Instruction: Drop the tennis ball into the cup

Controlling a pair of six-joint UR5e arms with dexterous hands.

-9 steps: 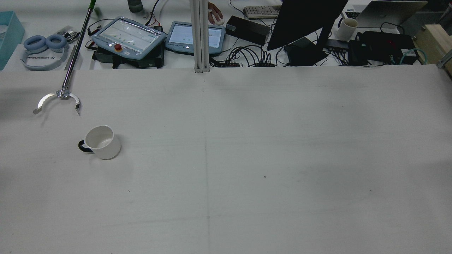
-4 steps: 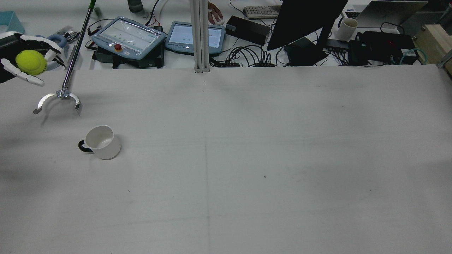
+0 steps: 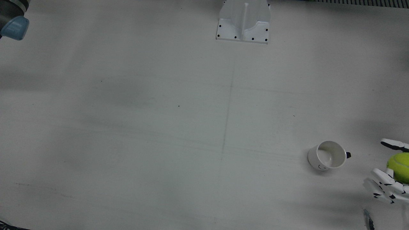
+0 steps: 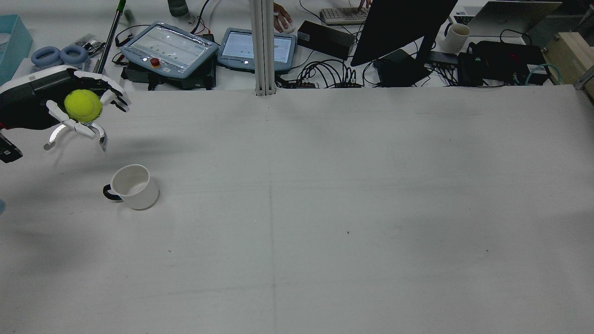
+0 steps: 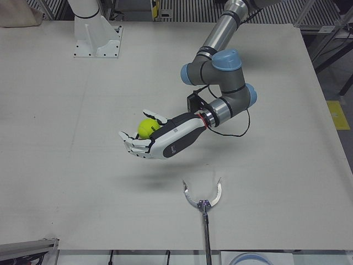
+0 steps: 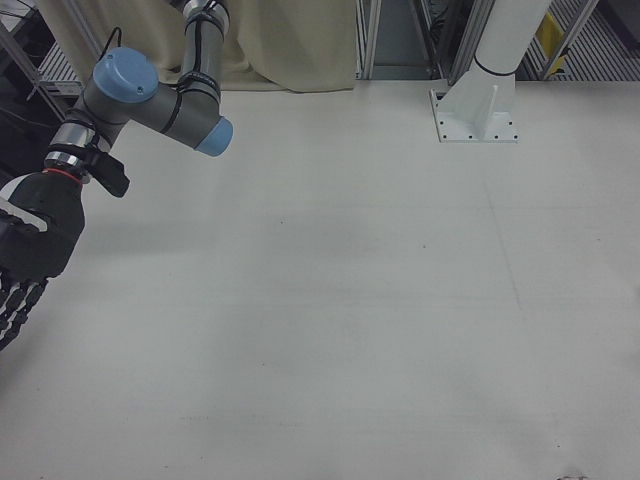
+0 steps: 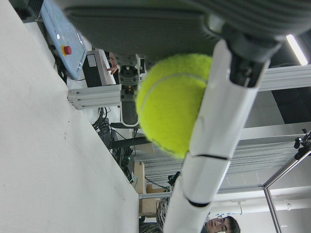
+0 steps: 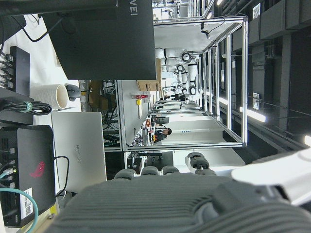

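Grey arm (image 5: pixel 220 38), blue caps, white-and-black left hand (image 5: pixel 160 141).

Fuzzy felt against hard plastic, over a matt tabletop.

The tennis ball (image 5: pixel 146 127) looks woolly and matt, with a smooth pale seam, cupped in the left hand (image 5: pixel 160 139), whose shell is glossy white plastic with dark rubbery-looking padding. Below and just beside the hand, the cup (image 4: pixel 134 186) looks like smooth glazed ceramic, and the grabber tool (image 5: pixel 202 199) shows shiny bare metal. The table (image 4: pixel 352 208) under the hand is a dull, faintly scuffed grey-white sheet.
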